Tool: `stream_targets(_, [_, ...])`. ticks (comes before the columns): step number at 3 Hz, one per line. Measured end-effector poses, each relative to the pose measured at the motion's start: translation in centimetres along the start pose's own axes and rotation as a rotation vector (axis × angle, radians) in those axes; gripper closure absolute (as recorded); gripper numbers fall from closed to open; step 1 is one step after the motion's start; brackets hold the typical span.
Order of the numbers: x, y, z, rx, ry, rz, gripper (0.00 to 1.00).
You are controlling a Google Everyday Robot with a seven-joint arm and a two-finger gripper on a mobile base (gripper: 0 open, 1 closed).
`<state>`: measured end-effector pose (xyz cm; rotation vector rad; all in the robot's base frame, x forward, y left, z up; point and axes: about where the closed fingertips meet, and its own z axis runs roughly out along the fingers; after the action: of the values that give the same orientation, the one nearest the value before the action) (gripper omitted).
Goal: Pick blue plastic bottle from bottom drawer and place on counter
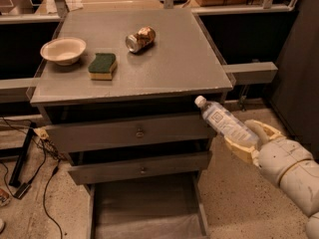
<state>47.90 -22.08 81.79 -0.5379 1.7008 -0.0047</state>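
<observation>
On the bench (169, 59) sit one bowl (63, 50), one sponge (102, 66) and one can (140, 38). The tool (246, 139) grips the one blue plastic bottle (227, 123) by its bottom end, in the air beside the bench's front right corner. The bottom drawer (144, 208) is open.

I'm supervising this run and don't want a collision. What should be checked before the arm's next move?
1. Grip: ok, gripper shut on the bottle, beside the counter at its front right corner.
2. Bottle out of bottom drawer: ok.
3. Bottle above counter height: not ok, cap looks below the front edge.
4. Landing spot: ok, right side bare; bowl, sponge and can sit elsewhere.
5. Bottle upright: not ok, tilted.
</observation>
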Motion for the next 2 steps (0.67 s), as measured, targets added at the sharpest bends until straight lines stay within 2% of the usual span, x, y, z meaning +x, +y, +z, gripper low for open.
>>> stream_targets(1, [-2.47, -1.91, -1.40, 0.054, -0.061, -0.015, 1.00])
stream_targets(2, [-2.53, -1.91, -1.40, 0.054, -0.064, -0.015, 1.00])
